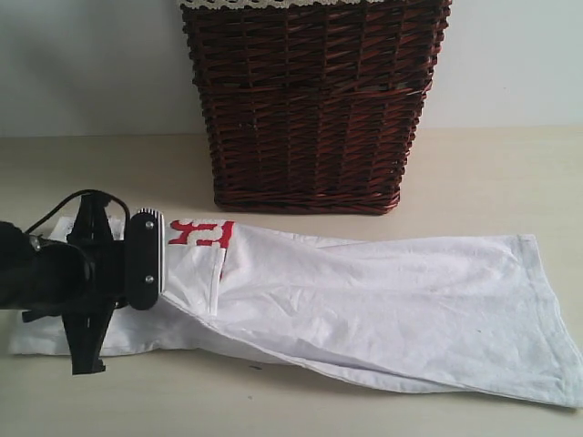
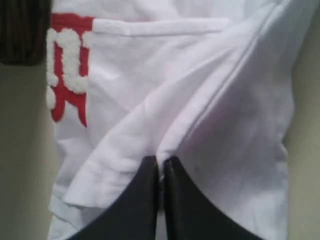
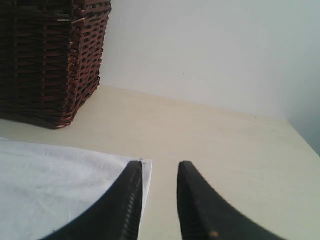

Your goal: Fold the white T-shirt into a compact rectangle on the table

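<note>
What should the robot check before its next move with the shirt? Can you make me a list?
1. Left gripper has hold of the shirt: ok, its jaws are shut on a raised fold of cloth.
2. Right gripper has hold of the shirt: not ok, its jaws are open and hold nothing, well above the table.
3. Shirt lies smooth: not ok, it is wrinkled, with a flap folded over.
4. Basket is apart from the shirt: ok, it stands clear behind it.
5. Whole shirt is on the table: cannot tell, one end runs out of view.
</note>
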Controlling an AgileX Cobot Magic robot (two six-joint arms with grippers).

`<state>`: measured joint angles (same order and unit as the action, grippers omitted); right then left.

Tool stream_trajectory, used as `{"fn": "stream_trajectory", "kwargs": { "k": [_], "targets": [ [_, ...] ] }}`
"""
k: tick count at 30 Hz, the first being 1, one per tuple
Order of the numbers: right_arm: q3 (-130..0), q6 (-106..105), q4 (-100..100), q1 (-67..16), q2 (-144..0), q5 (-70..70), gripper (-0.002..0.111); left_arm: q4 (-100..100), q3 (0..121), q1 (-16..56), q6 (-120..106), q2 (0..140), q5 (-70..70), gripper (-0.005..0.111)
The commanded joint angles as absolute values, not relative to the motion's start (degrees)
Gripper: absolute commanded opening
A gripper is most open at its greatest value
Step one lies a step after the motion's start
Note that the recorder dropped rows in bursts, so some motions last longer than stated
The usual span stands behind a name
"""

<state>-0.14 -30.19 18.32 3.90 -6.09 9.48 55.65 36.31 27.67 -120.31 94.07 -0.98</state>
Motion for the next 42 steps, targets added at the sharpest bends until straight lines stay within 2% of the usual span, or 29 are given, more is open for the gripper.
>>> {"fn": "stream_trajectory", "kwargs": {
  "k": [1, 7, 20, 23, 25, 27, 29, 30, 35, 40, 42],
  "targets": [
    [0.00, -30.06, 18.18, 4.18, -6.06, 8.97, 0.025, 55.95, 40.65, 27.97, -120.17, 96.42, 3.35, 0.000],
    [0.00, -30.06, 18.18, 4.18, -6.06, 8.97, 0.025, 55.87, 46.15, 28.06, -120.17, 101.47, 6.98, 0.000],
    [0.00, -30.06, 18.18, 4.18, -6.06, 8.97, 0.025, 58.31, 54.69, 28.06, -119.35, 110.61, -1.18, 0.003],
    [0.00, -30.06, 18.18, 4.18, -6.06, 8.97, 0.025, 60.46, 55.31, 28.06, -119.35, 110.51, 0.00, 0.018],
    [0.00, -30.06, 18.18, 4.18, -6.06, 8.97, 0.025, 60.74, 55.41, 28.06, -119.35, 110.51, 0.83, 0.038],
    [0.00, -30.06, 18.18, 4.18, -6.06, 8.97, 0.025, 61.86, 55.41, 28.06, -117.60, 110.51, 1.79, 0.065],
    [0.00, -30.06, 18.18, 4.18, -6.06, 8.97, 0.025, 63.02, 55.41, 28.06, -114.36, 110.51, 1.85, 0.085],
    [0.00, -30.06, 18.18, 4.18, -6.06, 8.97, 0.025, 63.18, 55.41, 28.06, -112.87, 110.51, 1.72, 0.091],
    [0.00, -30.06, 18.18, 4.18, -6.06, 8.97, 0.025, 63.18, 55.41, 28.30, -111.63, 109.96, 0.83, 0.094],
    [0.00, -30.06, 18.18, 4.18, -6.06, 8.97, 0.025, 63.18, 55.78, 29.92, -111.63, 106.09, -10.81, 0.094],
    [0.00, -30.06, 18.18, 4.18, -6.06, 8.97, 0.025, 63.18, 56.12, 29.90, -111.07, 104.34, -11.36, 0.094]
  ]
}}
